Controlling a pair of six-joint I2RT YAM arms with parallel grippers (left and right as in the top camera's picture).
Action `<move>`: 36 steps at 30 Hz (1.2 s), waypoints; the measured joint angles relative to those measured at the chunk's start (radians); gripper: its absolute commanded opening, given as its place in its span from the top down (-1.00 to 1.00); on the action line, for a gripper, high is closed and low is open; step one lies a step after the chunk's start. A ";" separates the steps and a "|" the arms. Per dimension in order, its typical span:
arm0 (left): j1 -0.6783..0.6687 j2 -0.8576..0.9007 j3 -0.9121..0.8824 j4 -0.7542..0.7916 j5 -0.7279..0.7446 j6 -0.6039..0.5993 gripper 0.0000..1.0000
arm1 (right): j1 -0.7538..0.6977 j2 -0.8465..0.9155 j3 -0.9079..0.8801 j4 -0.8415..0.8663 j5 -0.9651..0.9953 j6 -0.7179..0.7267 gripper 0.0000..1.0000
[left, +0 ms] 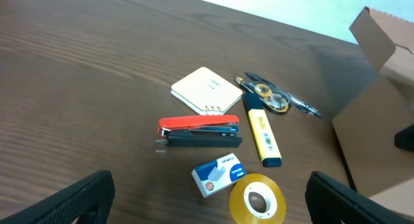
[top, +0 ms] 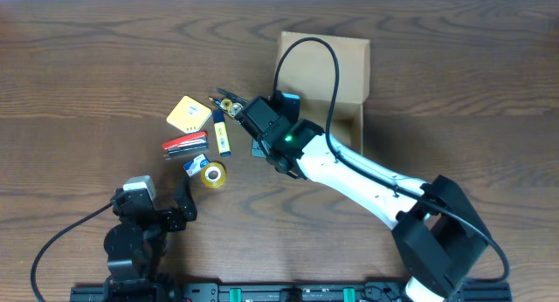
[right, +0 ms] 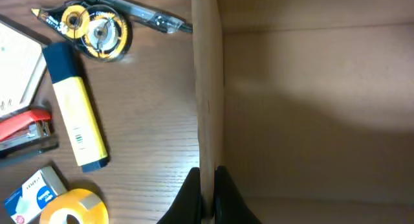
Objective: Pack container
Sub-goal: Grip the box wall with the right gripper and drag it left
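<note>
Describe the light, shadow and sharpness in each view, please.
Overhead: even light, all sharp; a soft shadow lies inside the container. Left wrist: the stapler and tape roll are sharp, the left claw is dark and blurred. Right wrist: a broad soft shadow crosses the container's inside; the wall by the right claw is slightly soft.

The table (top: 87,75) is showing dark brown wood grain, the container (top: 323,62) plain tan cardboard, the pad (left: 206,90) pale yellow, the stapler (left: 199,132) red over black, the highlighter (left: 261,130) yellow with a dark blue cap, the tape roll (left: 257,198) yellow, and the small box (left: 218,175) blue and white.
</note>
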 measured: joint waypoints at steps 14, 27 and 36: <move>0.000 0.000 0.000 0.000 0.000 0.000 -0.91 | -0.041 0.040 0.003 0.136 -0.075 -0.058 0.97; 0.000 0.000 0.000 0.000 0.000 0.000 -0.90 | -0.045 0.069 0.013 0.219 -0.116 -0.082 0.97; 0.000 0.000 0.000 0.000 0.000 0.000 -0.90 | -0.046 0.107 0.022 0.348 -0.231 -0.109 0.97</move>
